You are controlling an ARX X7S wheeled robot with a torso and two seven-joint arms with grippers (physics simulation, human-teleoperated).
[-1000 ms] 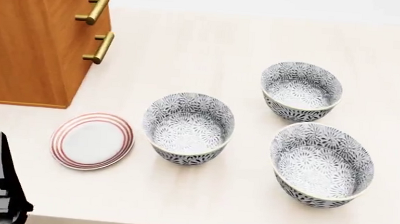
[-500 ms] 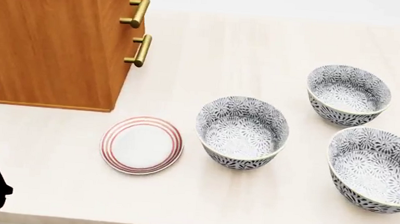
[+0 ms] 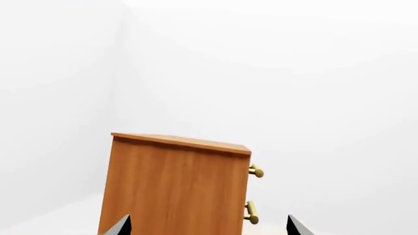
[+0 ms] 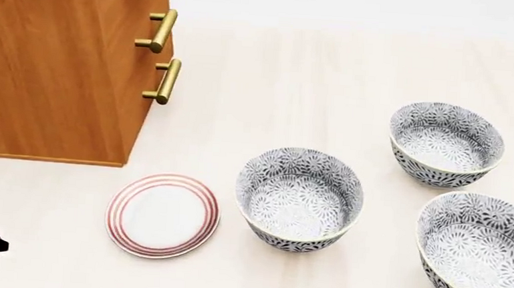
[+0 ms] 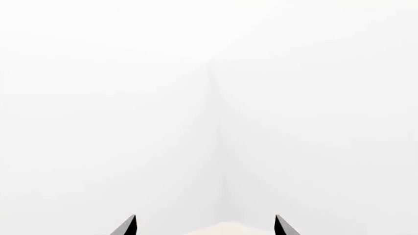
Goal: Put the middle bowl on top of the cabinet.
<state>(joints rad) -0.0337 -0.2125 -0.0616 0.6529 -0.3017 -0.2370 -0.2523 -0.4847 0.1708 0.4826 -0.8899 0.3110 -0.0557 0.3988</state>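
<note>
The middle bowl (image 4: 299, 199) sits upright on the pale tabletop (image 4: 270, 84), just below the head view's centre. At its 9 o'clock, just beside it, lies a flat white plate (image 4: 162, 214) with red rings. 2 more patterned bowls stand apart from it, one (image 4: 446, 145) at 2 o'clock and one (image 4: 483, 253) at 4 o'clock. The cabinet (image 4: 56, 65) stands at 10 o'clock, with 3 brass handles (image 4: 162, 80) on its front.

The left hand (image 3: 207, 230) faces the cabinet (image 3: 175, 186) with its fingertips spread and nothing between them. The right hand (image 5: 205, 229) is likewise spread wide and empty, facing blank white walls.
</note>
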